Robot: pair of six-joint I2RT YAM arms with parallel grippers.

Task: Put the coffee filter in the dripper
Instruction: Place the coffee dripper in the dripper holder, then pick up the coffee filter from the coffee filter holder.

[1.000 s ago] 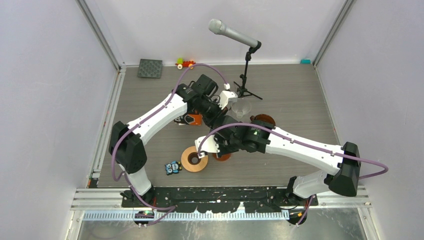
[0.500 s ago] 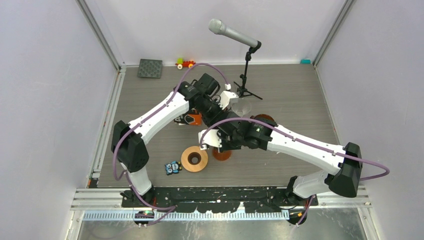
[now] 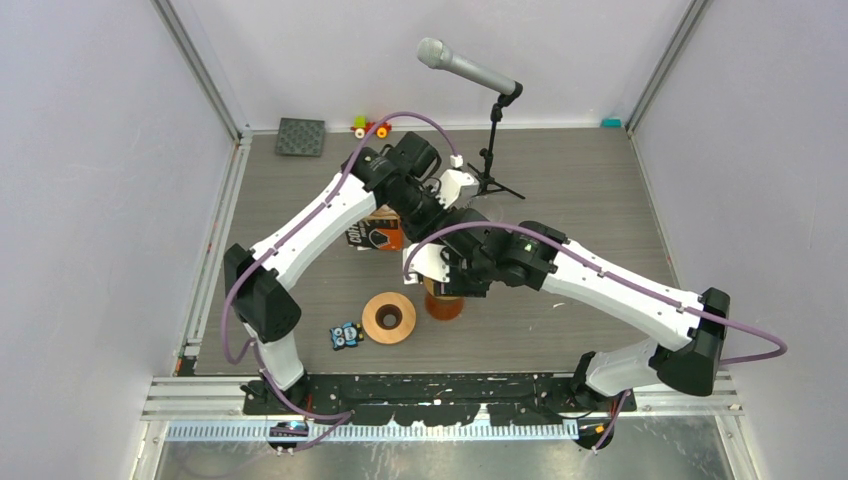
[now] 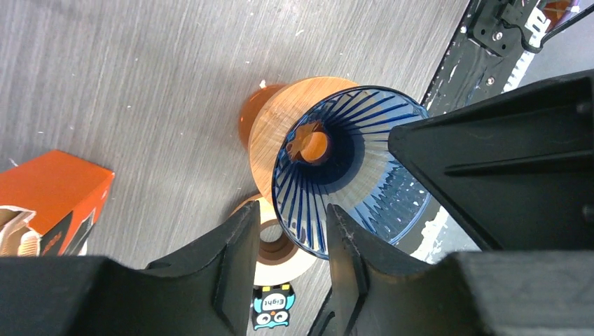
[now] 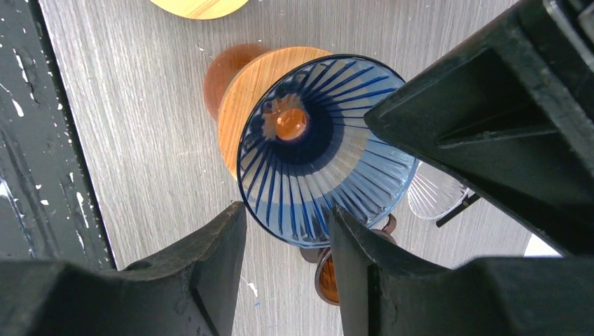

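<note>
The dripper (image 4: 343,161) is a blue ribbed glass cone on a wooden collar and an orange base, and it looks empty. It also shows in the right wrist view (image 5: 322,147) and, mostly hidden under the right arm, in the top view (image 3: 443,302). My left gripper (image 4: 293,210) hangs open above it, with the cone's near rim showing in the gap. My right gripper (image 5: 287,210) is also open over the rim from the opposite side. In the top view the left gripper (image 3: 455,205) and right gripper (image 3: 442,275) crowd together. I see no coffee filter in either gripper.
An orange box (image 3: 372,232) lies left of the dripper. A wooden ring (image 3: 388,317) and an owl card (image 3: 346,335) lie nearer the front. A clear dripper (image 5: 434,190) and an amber cup (image 5: 328,276) sit behind. A microphone stand (image 3: 490,160) stands at the back.
Both arms have risen a little. The right gripper has moved up off the orange base, so more of the base shows.
</note>
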